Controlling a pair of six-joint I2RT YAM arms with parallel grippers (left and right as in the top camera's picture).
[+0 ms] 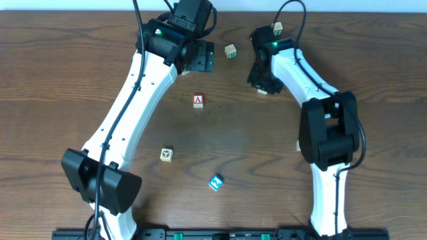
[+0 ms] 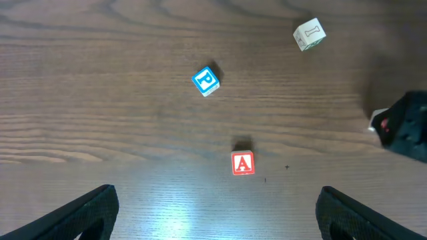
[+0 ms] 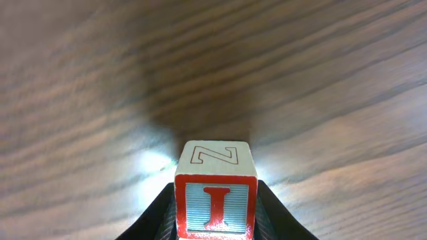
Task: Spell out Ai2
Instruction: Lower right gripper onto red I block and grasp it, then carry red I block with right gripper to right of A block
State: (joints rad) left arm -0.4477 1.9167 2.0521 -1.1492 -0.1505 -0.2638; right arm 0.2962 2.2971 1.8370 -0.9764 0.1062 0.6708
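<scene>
the right gripper (image 3: pixel 215 217) is pinched on the red i cube (image 3: pixel 215 190). in the right wrist view a dark finger (image 3: pixel 161 217) presses against each side of the cube. the face with the red i in its red border is turned to the camera, and the top face carries an outlined letter, z or n. the frame edge cuts off the cube's base, so i cannot tell whether it rests on the dark wooden table (image 1: pixel 53 100) or hangs just above it. from overhead this gripper sits right of centre, toward the back of the table, with the cube mostly hidden beneath it.

the left gripper (image 2: pixel 213 220) is spread wide and holds nothing. its two fingers (image 2: pixel 87 217) show only at the bottom corners of the left wrist view. the red a cube (image 2: pixel 243 163) lies on the table ahead of the gap between them, letter up, touched by nothing. from overhead it is near the middle of the table, left of the i cube and well apart from it.

beyond the a cube in the left wrist view lies a blue p cube (image 2: pixel 205 81), turned askew.

a blue cube (image 1: pixel 215 182) lies alone near the front edge, well apart from the a cube. its white figure may be a 2, but it is too small to read.

a green-marked cube (image 1: pixel 231 51) lies at the back between the two grippers. another pale cube (image 1: pixel 277 27) sits by the back edge beside the right arm's cable. an olive-marked cube (image 1: pixel 166 155) lies front-left of the a cube.
</scene>
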